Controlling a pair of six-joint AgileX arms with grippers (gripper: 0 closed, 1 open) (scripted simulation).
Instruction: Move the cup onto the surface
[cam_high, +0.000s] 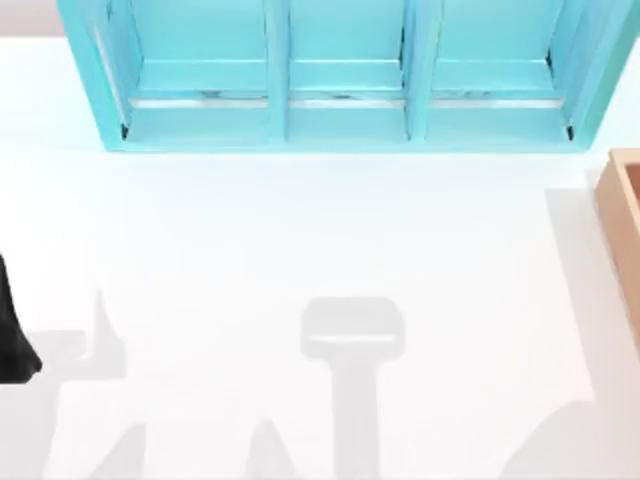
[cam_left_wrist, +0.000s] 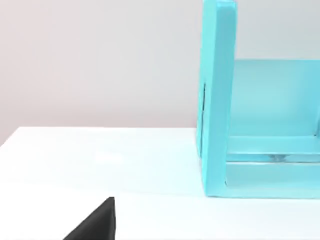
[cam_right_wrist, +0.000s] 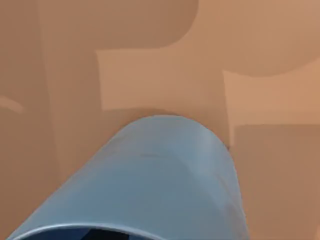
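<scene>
The cup (cam_right_wrist: 155, 185) is seen in the right wrist view at close range, its blue wall against the tan inner surface of the wooden box (cam_right_wrist: 160, 65). Whether the cup is touching that surface cannot be determined. In the top view the wooden box (cam_high: 622, 215) stands at the right edge of the white tabletop (cam_high: 300, 250), below the right end of the teal shelf unit (cam_high: 345, 75). The left arm (cam_high: 12, 335) sits at the table's left edge, well apart from the box and idle. For either gripper, I cannot tell whether it is released or clenched.
</scene>
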